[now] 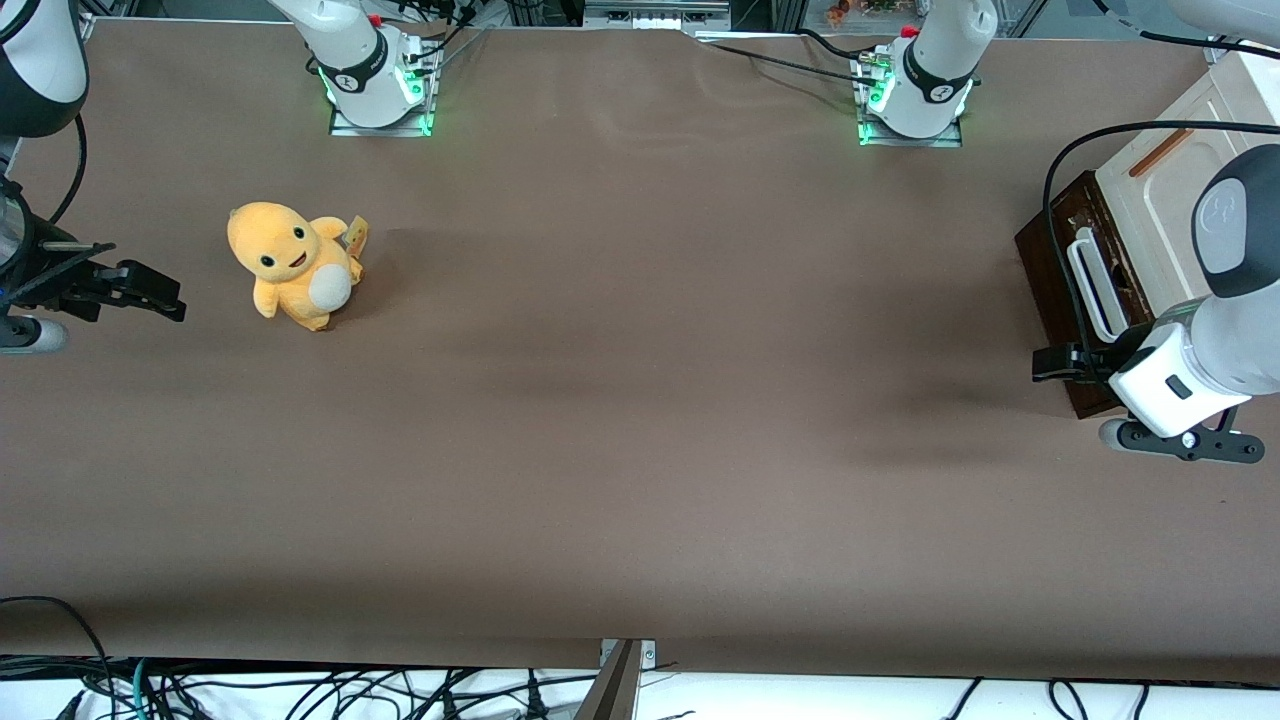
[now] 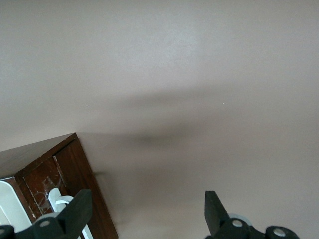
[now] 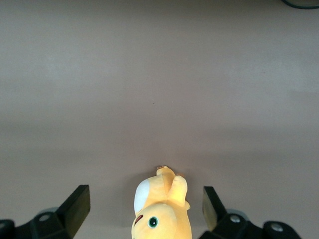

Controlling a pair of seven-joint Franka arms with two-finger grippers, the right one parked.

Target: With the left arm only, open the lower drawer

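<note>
Hovering with its fingers spread wide, the black two-finger gripper point(image 2: 144, 219) of the glossy white left arm point(image 1: 1225, 330) hangs just off the near corner of the shallow dark-brown wooden lower drawer point(image 1: 1065, 275) — shut, at the table's working-arm end. The long white loop handle point(image 1: 1095, 285) lies toward twelve o'clock of the gripper in the front view; the fingers should probably straddle its middle — then pull straight out.
</note>
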